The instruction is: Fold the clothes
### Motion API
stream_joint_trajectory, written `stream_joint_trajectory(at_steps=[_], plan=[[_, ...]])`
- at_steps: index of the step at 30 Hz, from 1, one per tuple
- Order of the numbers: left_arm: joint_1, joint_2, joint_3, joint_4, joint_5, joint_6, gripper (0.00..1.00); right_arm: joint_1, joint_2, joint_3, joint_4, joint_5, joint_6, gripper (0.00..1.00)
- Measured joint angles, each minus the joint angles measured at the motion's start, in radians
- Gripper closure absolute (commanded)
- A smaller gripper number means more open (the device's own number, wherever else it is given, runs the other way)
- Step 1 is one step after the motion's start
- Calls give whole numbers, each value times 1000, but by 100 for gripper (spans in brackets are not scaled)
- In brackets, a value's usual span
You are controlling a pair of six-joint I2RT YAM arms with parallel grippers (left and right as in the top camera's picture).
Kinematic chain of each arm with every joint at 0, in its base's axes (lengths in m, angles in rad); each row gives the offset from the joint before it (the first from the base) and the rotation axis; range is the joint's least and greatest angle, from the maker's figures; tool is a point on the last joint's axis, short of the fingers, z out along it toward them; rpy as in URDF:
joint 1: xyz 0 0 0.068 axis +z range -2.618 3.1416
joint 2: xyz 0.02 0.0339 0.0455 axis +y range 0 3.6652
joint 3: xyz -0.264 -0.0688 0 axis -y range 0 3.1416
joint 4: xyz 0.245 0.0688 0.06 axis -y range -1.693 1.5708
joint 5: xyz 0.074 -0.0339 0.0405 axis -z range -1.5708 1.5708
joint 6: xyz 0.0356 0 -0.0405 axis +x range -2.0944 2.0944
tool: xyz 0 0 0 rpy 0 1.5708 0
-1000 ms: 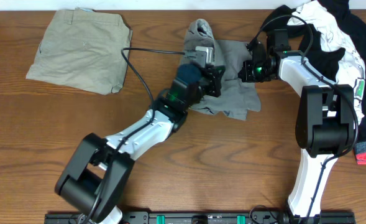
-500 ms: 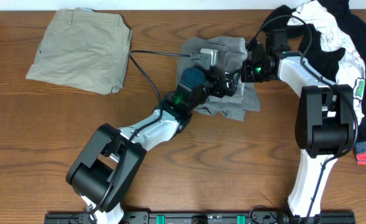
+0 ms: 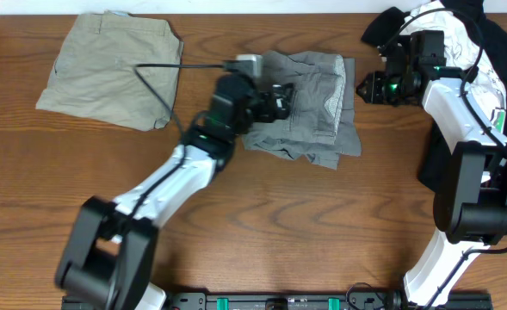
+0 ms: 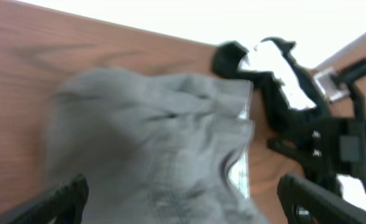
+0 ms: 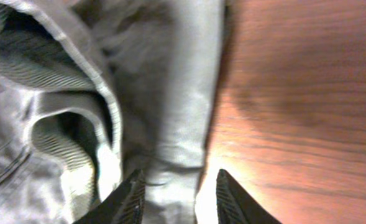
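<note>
Grey shorts (image 3: 309, 108) lie rumpled mid-worktop (image 3: 322, 232). L pincer (image 3: 281, 99) is wide open, empty, over their left part, cloth ahead. R pincer (image 3: 367, 86) is part-open, gripping nothing, just off right edge. L one's nearer, imo.

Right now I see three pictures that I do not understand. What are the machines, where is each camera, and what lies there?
Two robot arms work at a wooden table. The wide picture looks down from above; the other two come from a camera on each wrist. On it lie khaki shorts, grey shorts in the middle, and a pile of black and white clothes. The left gripper hangs open over the grey shorts; the right gripper is open beside their edge. Neither holds anything.
</note>
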Motion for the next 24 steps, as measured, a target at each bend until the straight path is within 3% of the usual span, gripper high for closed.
stream_joint_trajectory(at_steps=[3, 5, 12, 14, 15, 16, 19, 20, 24], plan=[[63, -53, 4, -140, -1, 15, 2, 22, 2, -2, -32, -19, -2, 33], [107, -71, 5, -212, -3, 18, 2, 48, 2, -2, -43, -28, -22, 24], [185, -74, 5, -332, -8, 22, 2, 121, 10, -2, -24, -47, -62, 20], [185, -74, 5, -334, -8, 29, 2, 129, 21, -2, -3, -51, -68, 26], [185, -74, 5, -333, -7, 34, 2, 131, 32, -2, 8, -53, -74, 35], [185, -74, 5, -334, -7, 37, 2, 132, 47, -2, 18, -54, -79, 45], [185, -74, 5, -337, -7, 41, 2, 132, 95, -2, 42, -55, -84, 87], [185, -74, 5, -337, -7, 42, 2, 132, 109, -2, 50, -53, -82, 96], [185, -74, 5, -337, -7, 42, 2, 130, 129, -3, 64, -43, -79, 99]])
